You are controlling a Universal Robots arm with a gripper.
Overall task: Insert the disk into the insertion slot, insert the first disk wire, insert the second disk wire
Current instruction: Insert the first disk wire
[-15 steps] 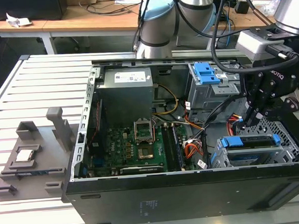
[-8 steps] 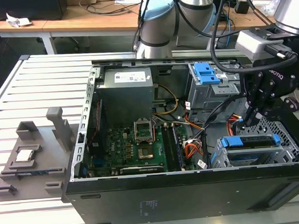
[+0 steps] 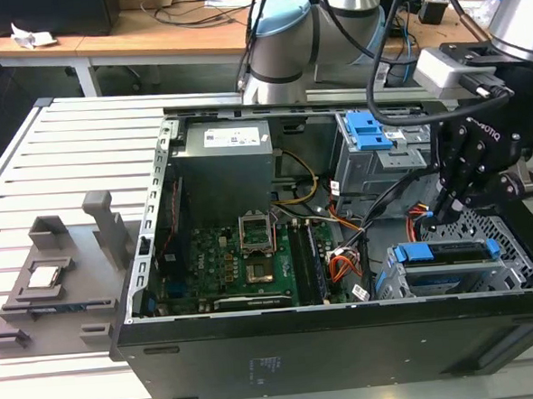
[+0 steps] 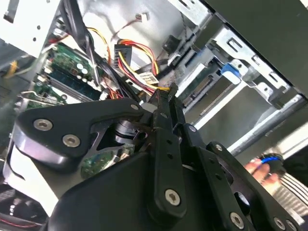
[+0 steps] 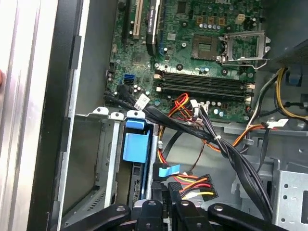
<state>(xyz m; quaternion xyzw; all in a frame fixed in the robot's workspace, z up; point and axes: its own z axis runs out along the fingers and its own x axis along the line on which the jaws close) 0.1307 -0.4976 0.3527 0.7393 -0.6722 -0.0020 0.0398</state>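
Observation:
The disk (image 3: 449,253), in its bright blue carrier, lies inside the insertion slot (image 3: 394,280), a low silver cage at the case's front corner on the exterior view's right. In the first wrist view the carrier's blue tab (image 5: 136,144) sits between the slot's metal walls (image 5: 91,159). My gripper (image 3: 451,210) hangs just above the disk's inner end. Its black fingers (image 5: 168,195) stand close together on a dark wire connector with a blue tab (image 5: 168,171). Beside that lies a second connector with red, yellow and black wires (image 5: 196,185). In the second wrist view the fingertips (image 4: 166,96) meet over the wire bundle.
The open case holds a green motherboard (image 3: 243,255), a grey power supply (image 3: 223,161) and a taller cage with blue latches (image 3: 371,139). Loose cable bundles (image 5: 226,149) cross beside the slot. A grey fixture (image 3: 54,276) sits on the table. A person's hand (image 4: 262,168) is outside the case.

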